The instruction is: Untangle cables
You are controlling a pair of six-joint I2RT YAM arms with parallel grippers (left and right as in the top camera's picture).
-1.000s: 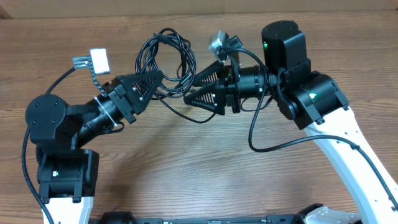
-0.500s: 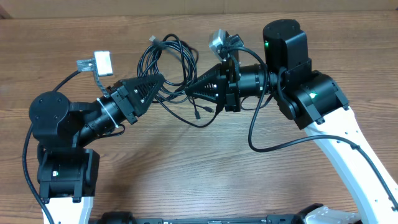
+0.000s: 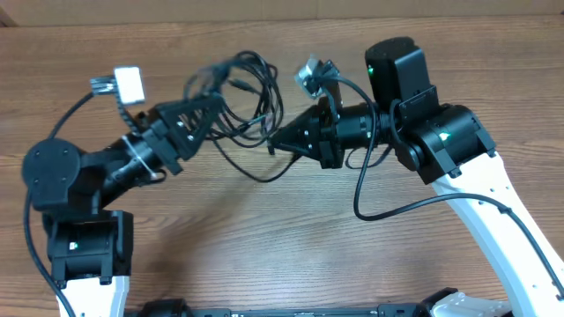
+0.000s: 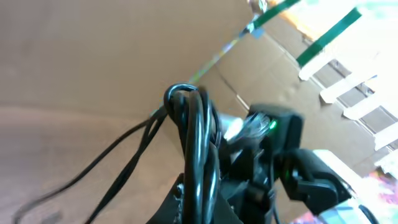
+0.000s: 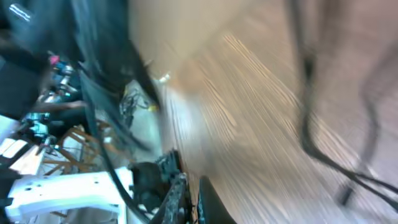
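The cables [image 3: 251, 79] are a loose tangle of thin black loops at the back middle of the wooden table, between my two grippers. My left gripper [image 3: 211, 101] is shut on a bunch of strands; in the left wrist view the cables [image 4: 194, 137] rise as a tight loop out of its jaws [image 4: 198, 205]. My right gripper [image 3: 273, 141] points left at the tangle's right side with its jaws shut. In the blurred right wrist view nothing shows between its fingers [image 5: 191, 186], and cable strands [image 5: 305, 124] run off to the right of them. One strand sags toward the table [image 3: 256, 176].
A cardboard wall [image 3: 264, 9] runs along the table's far edge. The right arm's thick black wire [image 3: 379, 207] loops out over the table [image 3: 264, 246]. Both arm bases stand at the front corners.
The right gripper has shut from open at the tangle's right side. The left gripper has pulled left and back with its strands, and the tangle has spread wider between the two.
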